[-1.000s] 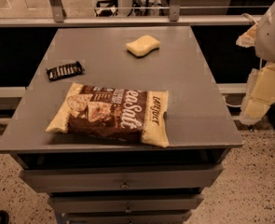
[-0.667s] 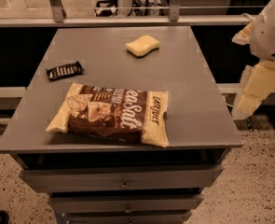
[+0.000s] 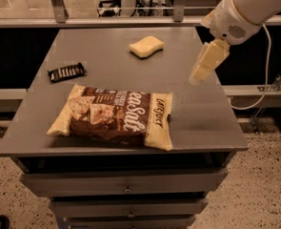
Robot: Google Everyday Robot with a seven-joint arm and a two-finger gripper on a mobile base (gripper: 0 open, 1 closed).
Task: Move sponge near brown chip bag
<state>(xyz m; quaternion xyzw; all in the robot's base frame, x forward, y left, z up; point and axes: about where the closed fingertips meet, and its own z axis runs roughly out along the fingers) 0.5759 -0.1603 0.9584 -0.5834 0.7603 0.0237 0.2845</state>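
Note:
The pale yellow sponge (image 3: 146, 46) lies on the far middle of the grey table (image 3: 206, 118). The brown chip bag (image 3: 115, 116) lies flat near the table's front, with cream ends and white "Sea Salt" script. My gripper (image 3: 201, 72) hangs from the white arm (image 3: 245, 11) at the upper right, above the table's right side. It is to the right of the sponge and a little nearer the front, and apart from it. Nothing shows in it.
A small black ribbed candy bar wrapper (image 3: 66, 72) lies at the table's left. Drawers (image 3: 125, 182) sit below the front edge. A metal rail (image 3: 130, 20) runs behind the table. A cable (image 3: 261, 75) hangs at the right.
The arm and gripper have moved left from beyond the table's right edge to over its right side. The sponge, bag and wrapper have not moved.

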